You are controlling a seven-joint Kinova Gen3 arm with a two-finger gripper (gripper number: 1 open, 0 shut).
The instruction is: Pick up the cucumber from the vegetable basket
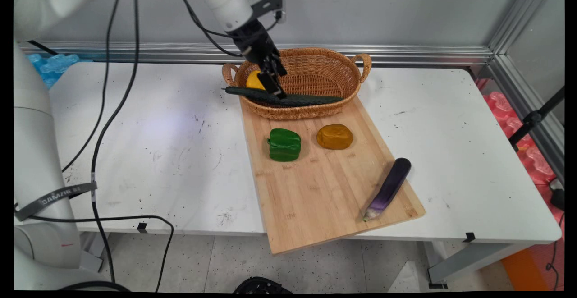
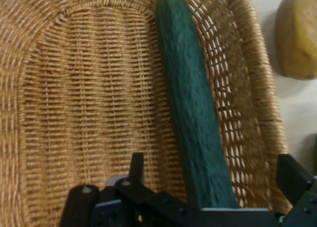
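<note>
Where grey wall point(image 1: 383, 9) backs it, white table point(image 1: 157, 131) stands.

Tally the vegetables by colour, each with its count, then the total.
Green: 2, the cucumber lying along the basket's near rim, and the pepper on the board.
Yellow: 1, the piece inside the basket.
Brown: 1, the potato.
Purple: 1, the eggplant.
Total: 5.
</note>
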